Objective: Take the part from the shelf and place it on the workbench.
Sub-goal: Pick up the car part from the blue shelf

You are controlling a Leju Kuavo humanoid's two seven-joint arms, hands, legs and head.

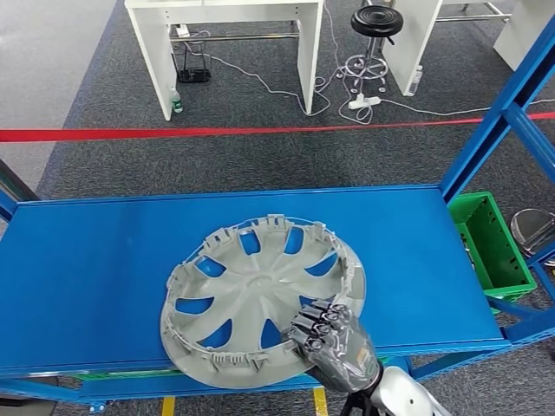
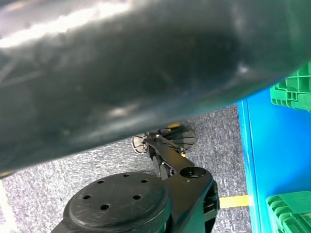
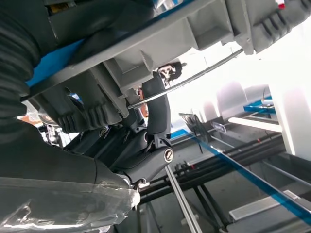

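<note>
A grey plastic wheel cover point(image 1: 262, 299) lay inner side up on the blue shelf point(image 1: 85, 260), its clip-lined rim facing upward and its near edge reaching the shelf's front lip. The right robot hand point(image 1: 325, 329) gripped the wheel cover at its near-right edge, dark fingers point(image 1: 313, 319) curled over the rim onto the inner face. In the right wrist view the same robot hand point(image 3: 146, 145) was seen from below the wheel cover point(image 3: 154, 53), a dark finger point(image 3: 157, 111) reaching up against the grey ribbed rim and its wire retaining ring point(image 3: 190, 80), so the grasp looked closed on the part.

The left wrist view looked down at grey carpet point(image 2: 40, 174), with the left robot hand not shown well enough to tell its state.

To the right of the wheel cover, past the shelf's end, sat a green plastic crate point(image 1: 495, 247). Beyond the shelf, a red tape line point(image 1: 196, 133) crossed the carpet, with a white desk point(image 1: 229, 43) and a black stool point(image 1: 375, 26) behind it.
</note>
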